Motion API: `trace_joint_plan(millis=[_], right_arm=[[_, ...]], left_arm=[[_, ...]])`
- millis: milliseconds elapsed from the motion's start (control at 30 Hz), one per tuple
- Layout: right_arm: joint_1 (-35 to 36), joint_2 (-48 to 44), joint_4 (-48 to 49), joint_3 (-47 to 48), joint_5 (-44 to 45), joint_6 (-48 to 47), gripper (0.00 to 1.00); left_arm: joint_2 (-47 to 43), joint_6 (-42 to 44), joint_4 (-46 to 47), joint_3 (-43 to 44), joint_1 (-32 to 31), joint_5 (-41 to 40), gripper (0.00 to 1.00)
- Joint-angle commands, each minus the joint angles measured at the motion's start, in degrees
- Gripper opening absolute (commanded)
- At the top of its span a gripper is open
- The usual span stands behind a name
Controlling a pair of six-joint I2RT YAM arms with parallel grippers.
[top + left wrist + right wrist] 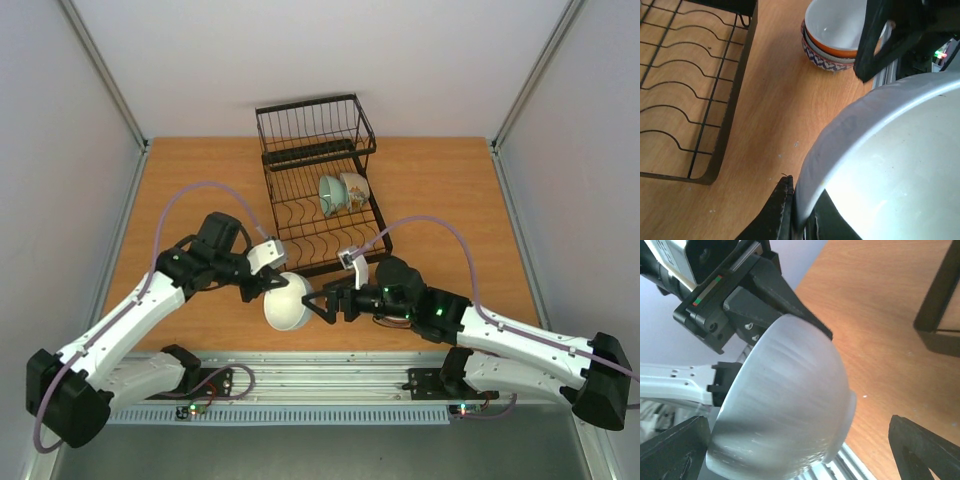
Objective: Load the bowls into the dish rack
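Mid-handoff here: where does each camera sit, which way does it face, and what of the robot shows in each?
Top external: above and behind the bases, facing down at table, dish rack, both arms.
Left wrist: on the left arm, along its fingers clamping the white bowl; stacked bowls beyond.
Right wrist: facing the bowl's outside, open fingers flanking it, left gripper behind.
Shared: the white bowl, in all three.

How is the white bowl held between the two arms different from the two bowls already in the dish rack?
The white bowl hangs above the table, gripped at its rim by the left claw; the two racked bowls stand on edge between the dish rack's dividers. The white bowl is plain outside; one racked bowl is pale green, the other patterned. All are small and round.
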Motion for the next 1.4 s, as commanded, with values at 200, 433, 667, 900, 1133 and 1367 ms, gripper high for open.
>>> trace_joint_plan(millis=[200, 433, 667, 900, 1133, 1367], right_arm=[[0.0, 2.5, 20.6, -6.5, -6.7, 10.2, 0.99], [0.0, 5.1, 27.2, -7.9, -9.3, 13.0, 0.99], [0.0, 7.6, 33.2, -9.2, -12.2, 16.0, 0.99], [0.0, 10.7, 39.5, -9.7, -14.6, 17.7, 0.77], [-0.1, 11.8, 40.7, -9.1, -15.6, 17.7, 0.43], [-0.1, 9.1, 27.3, -4.4, -13.3, 11.5, 0.12]], left_arm=[[-3.3, -3.1, 10.0, -1.3, 0.4, 0.6, 0.01], [-3.8, -3.5, 11.5, -2.2, 0.3, -1.2, 0.0], [-4.7, -3.7, 12.6, -2.7, 0.3, -3.6, 0.01], [-4.7, -3.7, 13.0, -2.8, 0.3, -4.2, 0.01], [-4.7, -3.9, 13.0, -3.0, 0.3, -4.7, 0.01], [-4.7, -4.8, 14.2, -3.4, 0.3, -7.5, 0.08]])
